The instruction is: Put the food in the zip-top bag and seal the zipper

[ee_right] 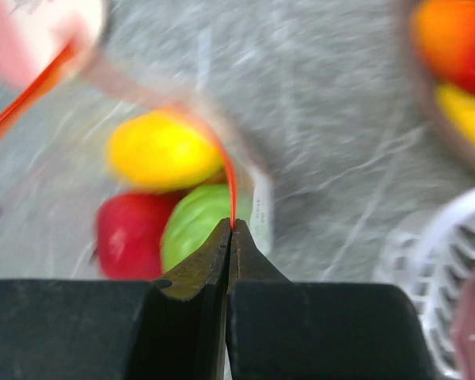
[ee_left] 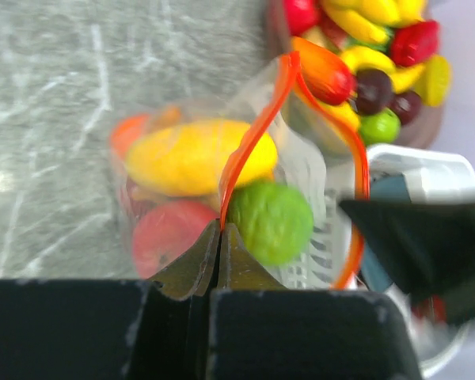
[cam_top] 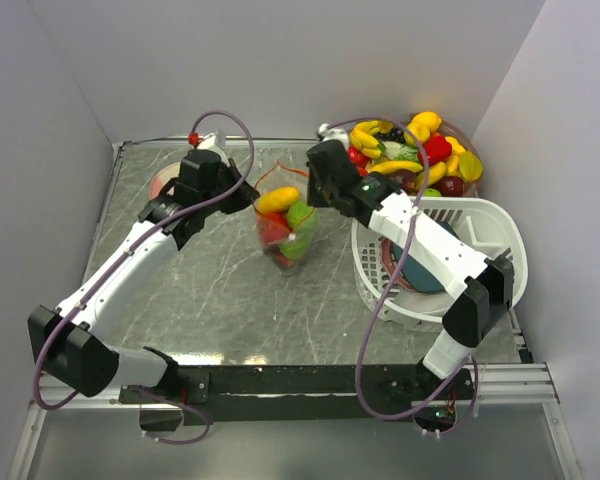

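**While Its Rim Is Pinched From Both Sides, the Bag Is Held Open**

Where the marbled table (cam_top: 200,290) is seen from the top camera, the zip-top bag (cam_top: 285,225) is found hanging upright over its middle, between the two arms and just left of the white basket (cam_top: 500,225). Its mouth is turned upward and is spread apart, so that the zipper (ee_left: 253,134) is seen from the left wrist as an open orange-red loop, not pressed together. No slider can be made out in any view.

The left gripper (ee_left: 219,229) is closed tight on the near stretch of that strip, with its jaws pressed together and the orange edge rising from between the tips. The right gripper (ee_right: 231,226) is likewise clamped on the zipper (ee_right: 229,178) at the opposite side of the mouth, where the clear film is caught between its tips.

Inside the bag, three pieces of food are seen through the plastic: a yellow piece (ee_left: 194,157) at the top, a green piece (ee_left: 271,222) beside and below it, and a red piece (ee_left: 168,233) lower down. More orange colour is glimpsed behind them, but its shape cannot be told.

A heap of loose food (cam_top: 410,150) is piled in the clear bowl (cam_top: 478,178) at the far right corner, behind the basket. A teal plate (cam_top: 425,270) is lodged in the basket, partly covered by the right arm.
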Controlling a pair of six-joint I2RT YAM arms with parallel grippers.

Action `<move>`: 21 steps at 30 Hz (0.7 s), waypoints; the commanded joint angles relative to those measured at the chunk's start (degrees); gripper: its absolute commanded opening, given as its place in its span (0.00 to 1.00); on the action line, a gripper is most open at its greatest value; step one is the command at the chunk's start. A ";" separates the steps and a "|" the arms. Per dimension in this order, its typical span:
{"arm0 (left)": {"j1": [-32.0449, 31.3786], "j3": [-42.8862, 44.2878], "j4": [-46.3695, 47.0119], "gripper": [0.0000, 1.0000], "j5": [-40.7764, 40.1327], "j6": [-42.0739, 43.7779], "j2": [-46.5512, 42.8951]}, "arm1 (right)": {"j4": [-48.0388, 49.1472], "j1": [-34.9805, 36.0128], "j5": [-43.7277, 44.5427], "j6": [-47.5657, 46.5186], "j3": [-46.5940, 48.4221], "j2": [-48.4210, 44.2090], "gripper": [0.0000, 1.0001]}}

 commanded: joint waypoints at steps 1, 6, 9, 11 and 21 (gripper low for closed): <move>1.11 3.31 0.30 0.01 -0.34 -0.23 1.14 | -0.64 2.17 1.55 -1.37 3.32 -0.30 0.00; -3.90 -3.37 2.94 0.01 0.80 -5.59 -2.99 | -1.34 -4.08 -2.85 -2.07 8.57 -0.13 0.00; -5.58 -3.55 3.02 0.01 -1.90 -7.96 -3.87 | -2.58 -1.71 -5.47 -2.34 9.48 0.14 0.00; -5.58 -2.94 3.03 0.01 -4.19 -8.93 -2.65 | -1.88 -0.57 -6.35 -1.99 7.64 -1.26 0.00; -5.84 0.76 8.12 0.01 -1.93 -13.85 5.36 | -1.44 1.02 -7.41 -1.10 -4.23 -6.72 0.06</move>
